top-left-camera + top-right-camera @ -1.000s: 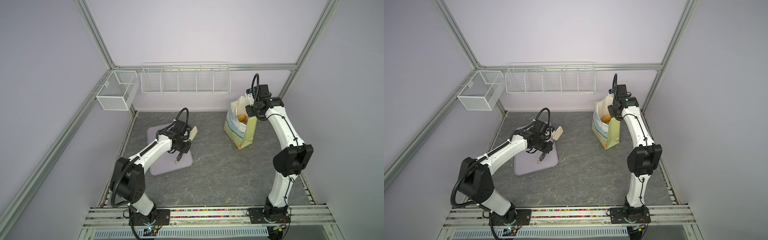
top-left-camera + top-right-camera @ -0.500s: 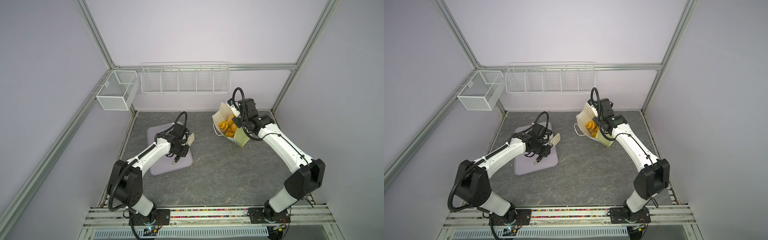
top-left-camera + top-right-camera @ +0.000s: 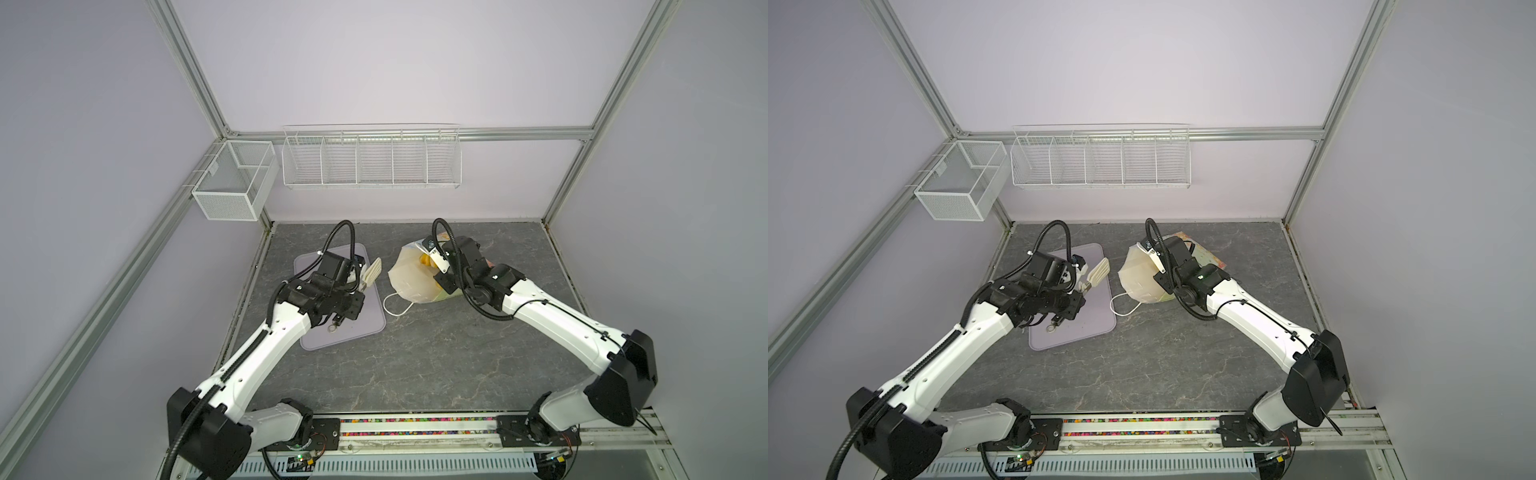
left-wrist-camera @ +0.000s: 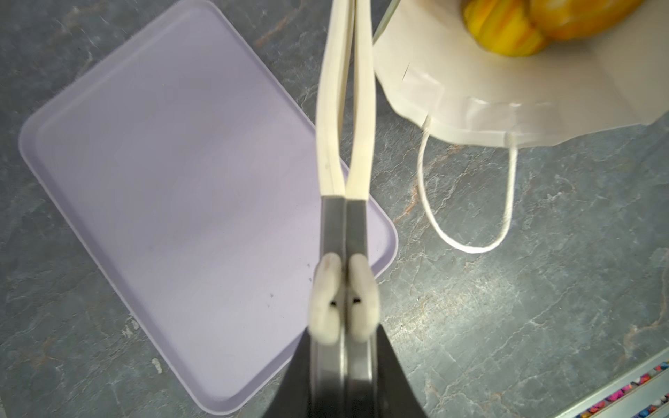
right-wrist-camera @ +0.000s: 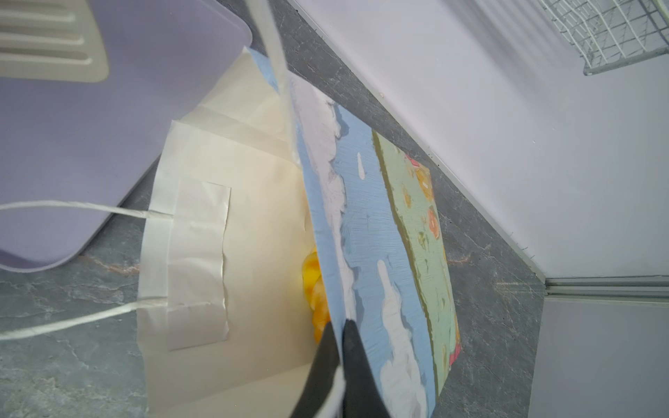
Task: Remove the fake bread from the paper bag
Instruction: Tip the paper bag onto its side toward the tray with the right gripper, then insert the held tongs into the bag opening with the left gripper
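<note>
The paper bag [image 3: 409, 279] [image 3: 1139, 277] lies tipped on its side, its white mouth facing the lavender tray [image 3: 362, 321]. Glossy golden fake bread [image 3: 424, 260] [image 4: 506, 30] [image 5: 314, 286] shows deep inside it. My right gripper [image 3: 438, 264] [image 5: 342, 327] is shut on the bag's upper printed wall [image 5: 365, 224] at the rim. My left gripper [image 3: 353, 277] [image 4: 343, 336] is shut on cream-tipped tongs [image 3: 372, 270] [image 4: 344, 108], whose arms are pressed together. The tongs' head hovers over the tray's edge, just left of the bag's mouth and apart from it.
A white cord handle [image 3: 395, 305] [image 4: 470, 249] loops out onto the grey tabletop in front of the bag. A mesh box [image 3: 232, 183] and a wire rack [image 3: 372, 158] hang on the back walls. The back wall stands close behind the bag.
My right arm has swung the bag from upright at the back right down and leftwards onto its side, mouth toward the tray. The left arm with the tongs shifted a little.
</note>
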`<state>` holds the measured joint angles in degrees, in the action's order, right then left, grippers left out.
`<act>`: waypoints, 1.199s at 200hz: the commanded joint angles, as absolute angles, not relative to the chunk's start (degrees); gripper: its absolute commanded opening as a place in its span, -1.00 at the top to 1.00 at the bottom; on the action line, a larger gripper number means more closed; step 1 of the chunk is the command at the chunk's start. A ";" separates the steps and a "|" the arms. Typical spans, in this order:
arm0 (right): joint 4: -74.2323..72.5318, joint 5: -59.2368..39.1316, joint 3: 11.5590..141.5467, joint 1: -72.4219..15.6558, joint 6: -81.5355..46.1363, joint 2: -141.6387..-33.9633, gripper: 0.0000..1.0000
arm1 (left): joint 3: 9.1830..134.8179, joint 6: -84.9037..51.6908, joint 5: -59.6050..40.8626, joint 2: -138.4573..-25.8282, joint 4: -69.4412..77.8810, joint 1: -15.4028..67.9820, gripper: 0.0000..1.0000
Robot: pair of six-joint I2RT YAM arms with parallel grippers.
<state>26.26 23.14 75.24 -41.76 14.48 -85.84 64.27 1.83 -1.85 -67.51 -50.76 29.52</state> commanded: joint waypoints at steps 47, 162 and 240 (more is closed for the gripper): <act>21.96 22.58 70.28 -43.39 6.19 -82.89 0.87 | 59.85 0.01 -5.03 -56.46 -51.24 39.15 0.54; 19.52 19.10 66.65 -43.41 4.37 -78.41 0.87 | 60.06 -1.73 -6.86 -69.01 -43.67 45.08 0.35; 18.72 16.61 64.95 -43.33 5.76 -75.43 0.87 | 62.04 2.17 -3.78 -75.72 -39.12 46.23 0.11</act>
